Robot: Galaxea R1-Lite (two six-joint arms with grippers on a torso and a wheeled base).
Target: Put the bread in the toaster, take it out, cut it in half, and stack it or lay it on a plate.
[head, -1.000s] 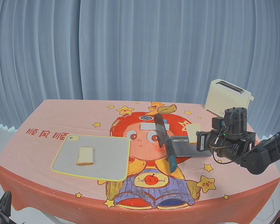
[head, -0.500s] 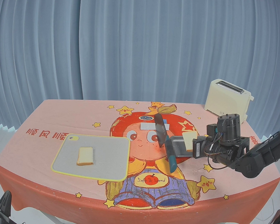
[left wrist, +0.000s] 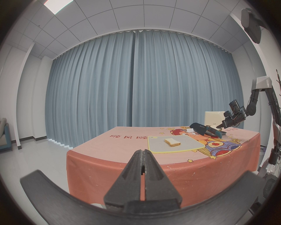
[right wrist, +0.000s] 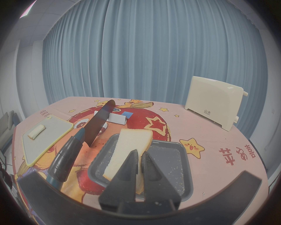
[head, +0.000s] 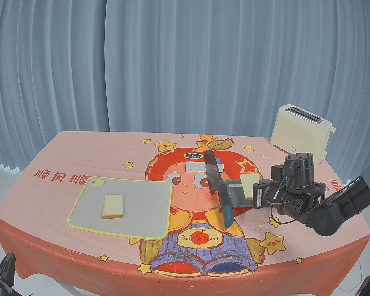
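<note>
My right gripper (head: 252,193) (right wrist: 140,164) is shut on the lower edge of a pale bread slice (head: 248,182) (right wrist: 129,148), holding it upright and tilted over the dark grey tray (head: 234,195) (right wrist: 175,164). The cream toaster (head: 301,130) (right wrist: 215,101) stands behind it at the table's far right. A second, smaller bread piece (head: 113,206) (left wrist: 172,142) lies on the grey cutting board (head: 144,210). A knife (head: 218,187) (right wrist: 87,129) with a dark blade and teal handle rests beside the tray. My left gripper (left wrist: 142,172) is shut and empty, low off the table's front left.
A small white card (head: 198,167) lies behind the knife blade. The tablecloth is bare between the cutting board and the table's front edge. Curtains hang close behind the table.
My right arm has moved left and down with the bread slice, keeping it over the tray. Nothing else moved.
</note>
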